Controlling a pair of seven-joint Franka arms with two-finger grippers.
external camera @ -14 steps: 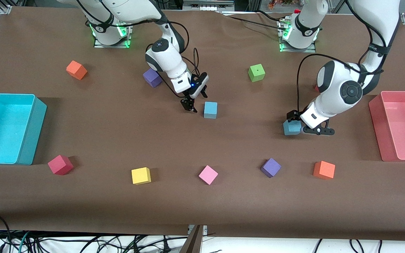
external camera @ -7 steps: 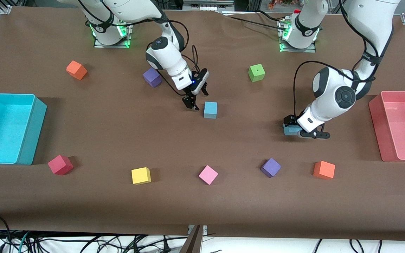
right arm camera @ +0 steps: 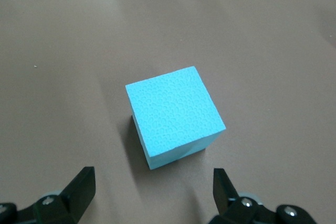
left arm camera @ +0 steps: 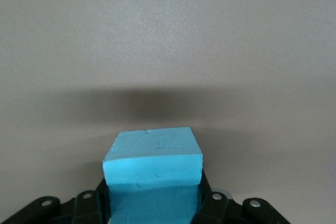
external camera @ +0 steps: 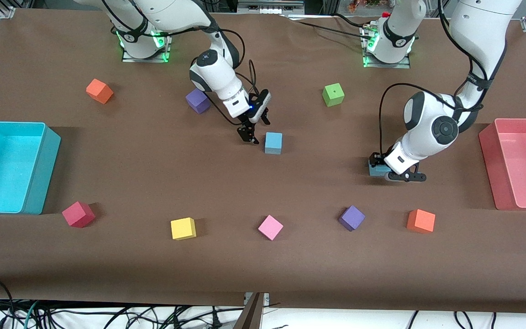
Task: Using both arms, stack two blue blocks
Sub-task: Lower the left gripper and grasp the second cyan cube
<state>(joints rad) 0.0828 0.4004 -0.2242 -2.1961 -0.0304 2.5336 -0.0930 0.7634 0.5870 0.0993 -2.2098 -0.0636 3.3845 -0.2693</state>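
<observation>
One blue block [external camera: 273, 142] sits on the brown table near the middle. My right gripper [external camera: 255, 129] hangs open just beside it, toward the right arm's end. In the right wrist view the block [right arm camera: 176, 116] lies ahead of the spread fingers [right arm camera: 79, 190], untouched. The other blue block [external camera: 374, 171] sits toward the left arm's end, mostly hidden under my left gripper [external camera: 384, 172]. In the left wrist view this block [left arm camera: 153, 156] fills the gap between the black fingers [left arm camera: 207, 203], which press both of its sides. It looks to be resting on the table.
A cyan bin [external camera: 39, 137] stands at the right arm's end and a pink bin [external camera: 489, 151] at the left arm's end. Purple [external camera: 351, 217], orange [external camera: 420, 220], pink [external camera: 270, 227], yellow [external camera: 183, 228] and red [external camera: 78, 214] cubes lie nearer the camera. Purple [external camera: 197, 101], green [external camera: 333, 94] and orange [external camera: 99, 91] cubes lie nearer the bases.
My left gripper has come down over its blue block, which now shows only at one edge. My right gripper has shifted slightly and stays open beside the other block.
</observation>
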